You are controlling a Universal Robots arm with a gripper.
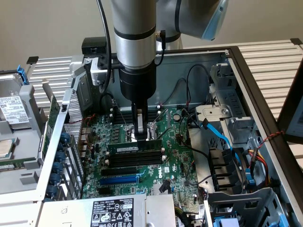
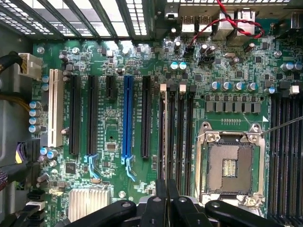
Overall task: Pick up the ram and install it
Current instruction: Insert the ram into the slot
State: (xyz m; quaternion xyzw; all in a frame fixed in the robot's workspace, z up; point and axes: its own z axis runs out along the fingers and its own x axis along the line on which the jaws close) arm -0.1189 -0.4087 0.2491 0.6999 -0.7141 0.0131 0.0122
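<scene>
Exterior view: gripper fingers look pinched narrow on the ram, sitting right under them, long axis parallel to the black slots beside it.

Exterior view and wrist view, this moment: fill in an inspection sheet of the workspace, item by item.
Surface: green motherboard inside an open computer case, which sits on a slatted table.
Job's things: the ram stands on edge along the black slots; which slot it is in, and whether it is seated, cannot be told.
Clutter: loose wires over and around the board, other computer parts at the left.
Gripper: the gripper hangs straight above the ram, fingers shut on its upper edge.
Cables: blue cable beside the board, apart from the gripper; black cable along the arm.
Surroundings: hard drive on the exterior view's left; power supply at the near edge.
</scene>
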